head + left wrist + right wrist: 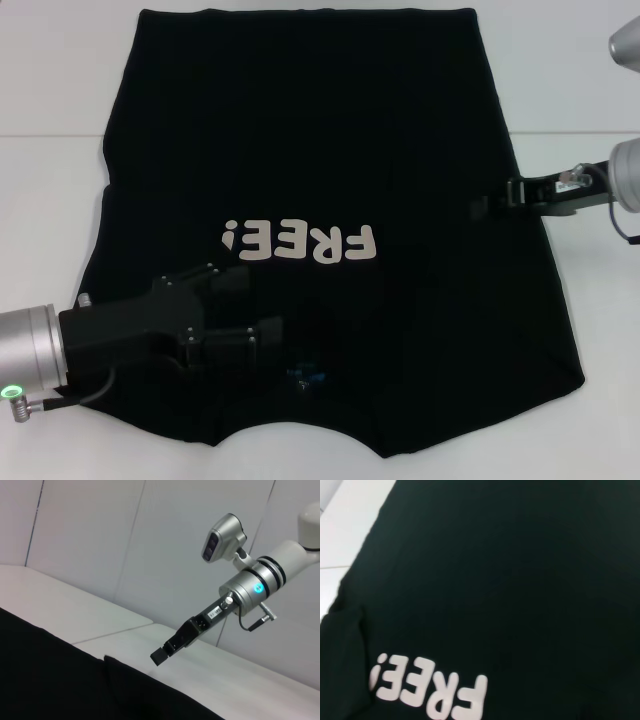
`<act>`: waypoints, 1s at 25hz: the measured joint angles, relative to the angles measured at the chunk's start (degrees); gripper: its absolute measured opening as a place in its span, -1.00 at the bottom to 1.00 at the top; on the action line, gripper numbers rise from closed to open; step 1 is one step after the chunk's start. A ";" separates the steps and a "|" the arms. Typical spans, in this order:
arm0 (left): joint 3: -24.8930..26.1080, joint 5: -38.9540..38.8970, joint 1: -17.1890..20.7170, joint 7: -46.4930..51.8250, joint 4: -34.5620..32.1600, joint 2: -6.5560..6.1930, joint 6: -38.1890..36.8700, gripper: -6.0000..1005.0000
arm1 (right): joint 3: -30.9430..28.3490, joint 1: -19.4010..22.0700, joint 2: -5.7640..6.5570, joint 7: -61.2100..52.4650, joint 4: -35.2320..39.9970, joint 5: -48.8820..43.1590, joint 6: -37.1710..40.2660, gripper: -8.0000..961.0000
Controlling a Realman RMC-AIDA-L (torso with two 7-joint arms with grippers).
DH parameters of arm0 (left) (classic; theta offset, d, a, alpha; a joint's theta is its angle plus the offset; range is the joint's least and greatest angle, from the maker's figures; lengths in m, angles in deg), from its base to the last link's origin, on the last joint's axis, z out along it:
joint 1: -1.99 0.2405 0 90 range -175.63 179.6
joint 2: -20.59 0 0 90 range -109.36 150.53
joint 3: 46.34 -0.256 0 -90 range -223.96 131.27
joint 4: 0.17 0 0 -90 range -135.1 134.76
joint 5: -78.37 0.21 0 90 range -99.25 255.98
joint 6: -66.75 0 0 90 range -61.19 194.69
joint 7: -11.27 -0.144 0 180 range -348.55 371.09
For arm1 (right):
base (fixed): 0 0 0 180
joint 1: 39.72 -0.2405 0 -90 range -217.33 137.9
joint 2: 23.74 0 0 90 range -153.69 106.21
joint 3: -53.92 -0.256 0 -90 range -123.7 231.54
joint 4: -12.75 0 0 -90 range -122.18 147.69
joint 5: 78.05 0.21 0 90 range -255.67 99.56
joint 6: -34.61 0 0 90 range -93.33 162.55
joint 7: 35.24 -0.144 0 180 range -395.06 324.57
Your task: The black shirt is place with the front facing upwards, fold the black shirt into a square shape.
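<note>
The black shirt lies spread front-up on the white table, with its off-white "FREE!" lettering mid-shirt and its blue neck label near the front edge. It fills the right wrist view. My left gripper reaches in from the lower left over the shirt's chest beside the collar, jaws apart and empty. My right gripper is at the shirt's right edge, level with the lettering. In the left wrist view it hovers just above the cloth, fingers together and holding nothing.
The white table shows bare strips left and right of the shirt and a seam line across it. A pale wall stands behind the table. The right arm's silver wrist is at the right edge.
</note>
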State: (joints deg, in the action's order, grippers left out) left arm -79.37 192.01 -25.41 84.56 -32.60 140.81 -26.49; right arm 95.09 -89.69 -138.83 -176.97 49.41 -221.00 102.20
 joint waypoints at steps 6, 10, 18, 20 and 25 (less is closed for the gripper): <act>2.07 0.00 0.18 0.85 0.08 0.45 -0.02 0.89 | -0.21 1.83 0.32 10.59 -3.82 12.07 0.96 -0.44; 4.14 0.00 -0.12 8.74 0.07 -0.13 -0.05 0.89 | -0.22 4.82 1.09 16.56 -4.67 17.88 2.39 -0.25; 4.44 1.47 -0.92 38.94 -0.11 -8.39 0.44 0.89 | -0.34 15.05 0.07 48.13 -4.15 31.43 14.99 0.54; 4.36 3.57 -0.98 44.54 -0.67 -10.90 1.36 0.89 | -0.40 17.15 -1.30 55.62 -4.42 34.68 16.19 0.62; 4.38 11.36 -1.92 56.00 -4.44 -15.36 0.05 0.89 | 0.08 20.07 -4.83 73.23 -5.90 36.87 17.23 0.74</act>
State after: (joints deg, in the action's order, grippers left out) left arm -74.99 203.36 -27.34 140.57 -37.04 125.45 -26.44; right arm 95.18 -69.61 -143.65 -103.74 43.51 -184.13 119.43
